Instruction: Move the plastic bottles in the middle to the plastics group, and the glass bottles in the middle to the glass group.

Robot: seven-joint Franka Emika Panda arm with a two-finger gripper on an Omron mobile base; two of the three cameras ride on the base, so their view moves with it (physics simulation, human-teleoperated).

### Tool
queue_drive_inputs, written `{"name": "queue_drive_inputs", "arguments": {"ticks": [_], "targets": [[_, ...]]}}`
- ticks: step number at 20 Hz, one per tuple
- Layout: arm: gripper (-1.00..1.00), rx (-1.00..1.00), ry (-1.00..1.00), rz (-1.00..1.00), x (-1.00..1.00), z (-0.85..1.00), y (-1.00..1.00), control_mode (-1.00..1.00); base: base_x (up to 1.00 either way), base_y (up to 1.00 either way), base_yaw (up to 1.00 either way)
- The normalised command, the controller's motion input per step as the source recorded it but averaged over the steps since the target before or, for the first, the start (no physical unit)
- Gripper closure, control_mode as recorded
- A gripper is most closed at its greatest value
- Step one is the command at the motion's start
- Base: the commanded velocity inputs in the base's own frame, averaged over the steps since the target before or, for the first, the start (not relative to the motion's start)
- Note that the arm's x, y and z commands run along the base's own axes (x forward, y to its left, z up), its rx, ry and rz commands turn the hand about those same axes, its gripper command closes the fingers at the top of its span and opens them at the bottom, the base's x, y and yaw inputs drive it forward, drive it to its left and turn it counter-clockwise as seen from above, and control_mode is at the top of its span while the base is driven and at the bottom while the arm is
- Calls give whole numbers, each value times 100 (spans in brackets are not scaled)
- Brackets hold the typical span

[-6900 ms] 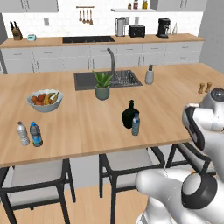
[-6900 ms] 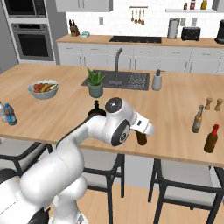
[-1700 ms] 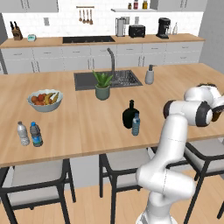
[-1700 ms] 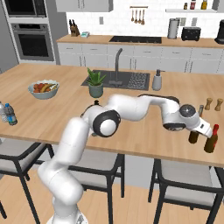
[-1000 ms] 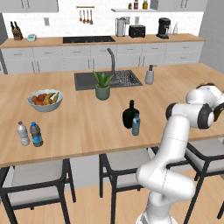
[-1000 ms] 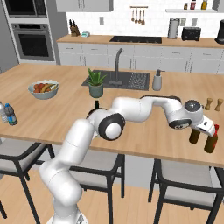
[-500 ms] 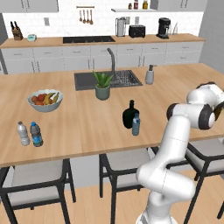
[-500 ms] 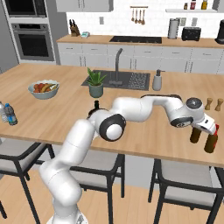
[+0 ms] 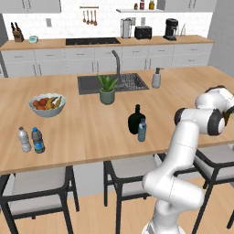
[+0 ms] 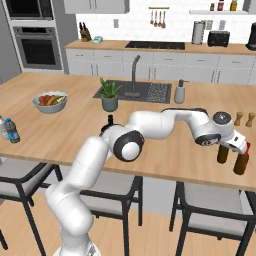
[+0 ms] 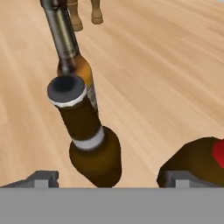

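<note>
Tool (image 11: 105, 177) open around the brown beer bottle (image 11: 89, 135), standing beside the glass group bottle (image 11: 70, 48) on the tabletop (image 11: 166, 65); looks placed there to join the glass.

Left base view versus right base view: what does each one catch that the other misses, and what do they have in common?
Left base view: a small pale-blue plastic water bottle beside a squat black flask.
Right base view: a slim dark-brown glass bottle by the open end effector, a red-topped dark bottle and two small wooden shakers.
Both: the white fruit bowl, the green potted plant and two small plastic water bottles.
</note>
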Motion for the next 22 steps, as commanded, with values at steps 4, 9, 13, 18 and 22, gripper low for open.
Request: {"name": "queue_drive_inputs", "arguments": {"ticks": [4, 9, 13, 18, 22], "targets": [[-100, 0, 0, 0, -22, 0, 18, -100, 0, 0, 0], [-100, 0, 0, 0, -43, 6, 48, -100, 0, 0, 0], [-100, 0, 0, 0, -44, 12, 63, -100, 0, 0, 0], [-100, 0, 0, 0, -33, 32, 67, -100, 0, 0, 0], [-100, 0, 0, 0, -24, 52, 80, -100, 0, 0, 0]]}}
